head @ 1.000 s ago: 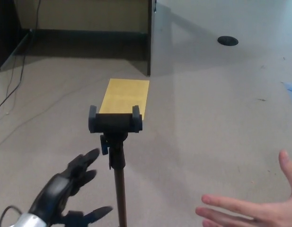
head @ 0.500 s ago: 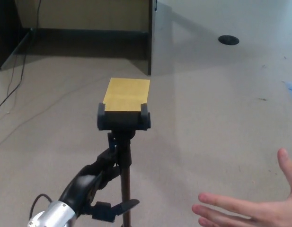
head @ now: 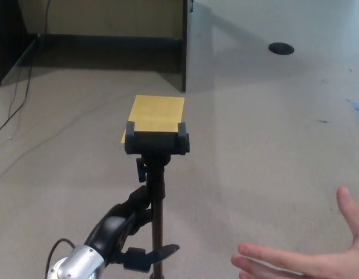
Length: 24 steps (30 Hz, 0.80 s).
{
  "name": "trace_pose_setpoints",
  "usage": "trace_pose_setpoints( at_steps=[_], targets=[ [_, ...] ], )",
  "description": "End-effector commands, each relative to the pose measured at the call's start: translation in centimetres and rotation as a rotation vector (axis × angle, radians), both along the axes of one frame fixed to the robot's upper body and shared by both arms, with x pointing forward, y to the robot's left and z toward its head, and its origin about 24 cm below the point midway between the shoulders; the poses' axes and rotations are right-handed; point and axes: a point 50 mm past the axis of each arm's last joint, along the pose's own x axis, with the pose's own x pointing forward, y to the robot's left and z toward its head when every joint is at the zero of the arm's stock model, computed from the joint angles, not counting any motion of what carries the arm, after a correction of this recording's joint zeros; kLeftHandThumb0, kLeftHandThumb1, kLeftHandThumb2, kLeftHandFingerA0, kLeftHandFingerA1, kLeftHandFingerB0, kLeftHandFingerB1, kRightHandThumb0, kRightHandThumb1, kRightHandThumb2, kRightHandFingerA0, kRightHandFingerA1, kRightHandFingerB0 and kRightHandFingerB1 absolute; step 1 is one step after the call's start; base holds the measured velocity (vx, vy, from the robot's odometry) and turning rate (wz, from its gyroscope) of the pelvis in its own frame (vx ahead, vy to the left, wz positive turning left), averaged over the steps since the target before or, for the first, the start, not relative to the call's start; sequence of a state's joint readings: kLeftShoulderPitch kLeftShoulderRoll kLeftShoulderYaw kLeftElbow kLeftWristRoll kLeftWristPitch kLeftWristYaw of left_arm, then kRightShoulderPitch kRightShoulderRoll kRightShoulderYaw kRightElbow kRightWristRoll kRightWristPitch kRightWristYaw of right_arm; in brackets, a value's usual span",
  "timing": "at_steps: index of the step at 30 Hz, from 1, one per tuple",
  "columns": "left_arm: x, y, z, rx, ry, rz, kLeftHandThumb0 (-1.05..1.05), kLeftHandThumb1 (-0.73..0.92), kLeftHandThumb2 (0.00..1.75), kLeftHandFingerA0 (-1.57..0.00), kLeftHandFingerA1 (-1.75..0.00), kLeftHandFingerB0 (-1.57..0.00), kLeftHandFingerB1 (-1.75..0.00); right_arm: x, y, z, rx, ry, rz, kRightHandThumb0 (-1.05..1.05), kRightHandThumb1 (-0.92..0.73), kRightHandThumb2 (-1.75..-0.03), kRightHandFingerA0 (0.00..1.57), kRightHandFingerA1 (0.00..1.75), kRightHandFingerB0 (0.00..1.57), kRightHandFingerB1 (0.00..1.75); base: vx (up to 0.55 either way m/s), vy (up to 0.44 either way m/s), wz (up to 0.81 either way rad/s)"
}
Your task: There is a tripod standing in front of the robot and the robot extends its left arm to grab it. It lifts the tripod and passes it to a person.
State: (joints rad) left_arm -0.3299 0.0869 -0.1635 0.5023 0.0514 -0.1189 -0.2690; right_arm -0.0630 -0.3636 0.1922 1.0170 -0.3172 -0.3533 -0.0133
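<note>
Since the picture of a second before, the left hand had come in from the near left and closed against the tripod, and the tripod's top had shifted a little to the right. The hand's fingers were wrapped around the thin pole just below the clamp head, with the thumb reaching across lower down, so it was pinching the pole, though how firmly could not be told. The tripod stood upright at the near middle, its feet out of sight below the picture's edge. A yellow sheet lay on the floor beyond it. A person's open hand waited at the near right, palm up, apart from the pole. The right hand did not show. The tripod looked light and stiff but top-heavy, with a smooth narrow pole likely to slip or swing; a high hold near the head seemed best
</note>
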Motion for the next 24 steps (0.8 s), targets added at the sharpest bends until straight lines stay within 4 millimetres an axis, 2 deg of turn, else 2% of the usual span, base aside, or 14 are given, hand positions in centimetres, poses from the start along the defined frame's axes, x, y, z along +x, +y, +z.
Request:
trace_pose_setpoints(
  at_steps=[1, 2, 7, 12, 13, 17, 18, 20, 21, 24],
  targets=[
    [0.7, 1.0, 0.3, 0.035, -0.008, 0.051, -0.55, 0.45, 0.54, -0.16, -0.37, -0.02, -0.18, 0.2, 0.0, 0.1, 0.001, 0.001, 0.002, -0.41, -0.69, -0.61, 0.67, 0.42, 0.53, 0.38, 0.0, 0.0, 0.0],
    [0.9, 1.4, 0.3, 0.061, -0.011, 0.064, -0.57, 0.38, 0.7, -0.14, -0.44, -0.03, -0.16, 0.3, 0.0, 0.2, -0.002, -0.001, 0.007, -0.43, -0.69, -0.6, 0.69, 0.42, 0.53, 0.37, 0.0, 0.0, 0.0],
    [2.0, 2.4, 0.5, 0.108, -0.028, 0.116, -0.55, 0.38, 0.67, -0.16, -0.44, -0.05, -0.2, 0.4, 0.0, 0.3, -0.003, -0.014, 0.019, -0.41, -0.7, -0.61, 0.66, 0.42, 0.53, 0.38, 0.0, 0.0, 0.0],
    [3.2, 2.1, 1.4, 0.107, -0.057, 0.142, -0.5, 0.38, 0.65, -0.18, -0.43, -0.06, -0.23, 0.8, 0.1, 0.5, -0.001, -0.029, 0.015, -0.4, -0.69, -0.61, 0.66, 0.42, 0.54, 0.39, 0.0, 0.0, 0.0],
    [3.3, 2.0, 1.5, 0.098, -0.059, 0.149, -0.26, 0.28, 0.84, -0.05, -0.48, 0.0, -0.48, 0.9, 0.1, 0.5, 0.0, -0.026, 0.014, -0.41, -0.69, -0.61, 0.67, 0.42, 0.54, 0.38, 0.0, 0.0, 0.0],
    [3.8, 1.2, 2.1, 0.102, -0.087, 0.142, -0.28, 0.28, 0.84, -0.04, -0.47, 0.0, -0.47, 1.0, 0.1, 0.6, -0.009, -0.03, 0.021, -0.43, -0.69, -0.6, 0.71, 0.43, 0.54, 0.37, 0.0, 0.0, 0.0],
    [3.9, 1.1, 2.1, 0.104, -0.089, 0.144, -0.54, 0.41, 0.64, -0.24, -0.41, -0.08, -0.3, 1.1, 0.1, 0.6, -0.011, -0.029, 0.021, -0.47, -0.57, -0.84, 0.64, 0.57, 0.49, 0.52, 0.0, 0.0, 0.0],
    [4.0, 0.7, 2.3, 0.123, -0.114, 0.138, -0.56, 0.42, 0.66, -0.25, -0.42, -0.08, -0.29, 1.2, 0.1, 0.6, -0.014, -0.029, 0.019, -0.47, -0.57, -0.84, 0.64, 0.58, 0.49, 0.52, 0.0, 0.0, 0.0],
    [4.0, 0.5, 2.3, 0.121, -0.119, 0.14, -0.56, 0.41, 0.67, -0.25, -0.43, -0.07, -0.3, 1.2, 0.1, 0.7, -0.014, -0.032, 0.019, -0.43, -0.69, -0.6, 0.73, 0.43, 0.54, 0.37, 0.0, 0.0, 0.0],
    [4.3, -0.3, 2.5, 0.067, -0.127, 0.136, -0.52, 0.41, 0.66, -0.3, -0.45, -0.07, -0.32, 1.5, 0.1, 0.8, -0.02, -0.036, 0.026, -0.43, -0.7, -0.61, 0.69, 0.42, 0.54, 0.38, 0.0, 0.0, 0.0]
  ],
)
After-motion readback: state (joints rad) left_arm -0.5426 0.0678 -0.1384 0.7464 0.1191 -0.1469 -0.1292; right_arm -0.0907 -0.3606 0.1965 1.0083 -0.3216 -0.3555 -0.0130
